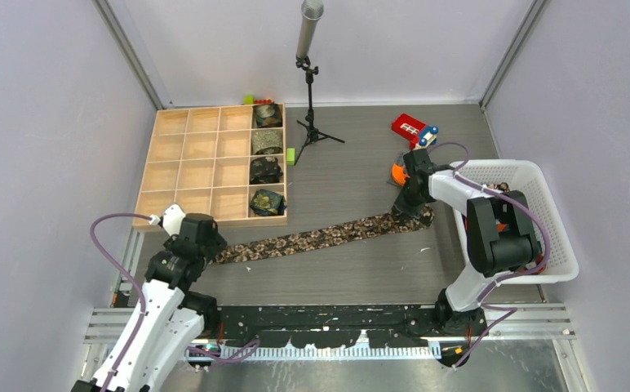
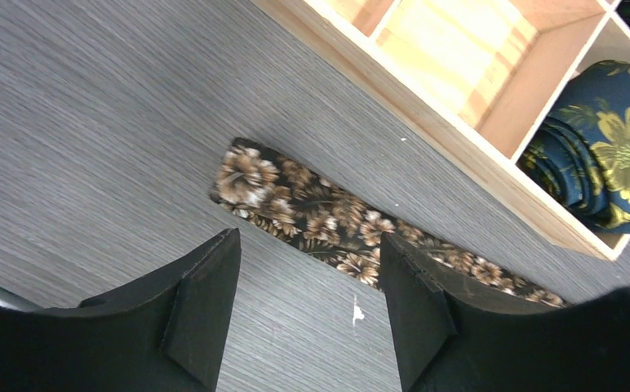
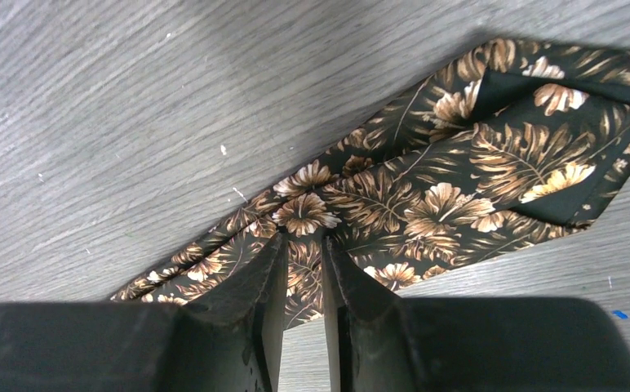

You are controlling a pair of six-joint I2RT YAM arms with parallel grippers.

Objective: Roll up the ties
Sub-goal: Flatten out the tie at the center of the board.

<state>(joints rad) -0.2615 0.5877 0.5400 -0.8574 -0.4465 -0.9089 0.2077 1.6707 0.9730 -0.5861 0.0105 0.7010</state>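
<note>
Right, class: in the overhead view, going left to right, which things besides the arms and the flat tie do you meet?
Wooden compartment tray → green block → microphone stand → red toy → white basket

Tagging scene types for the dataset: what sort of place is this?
Probably a lab robot cell, not a home: blank white walls on metal rails box in the gray table, and a tripod stand holds a cylindrical device over it.
</note>
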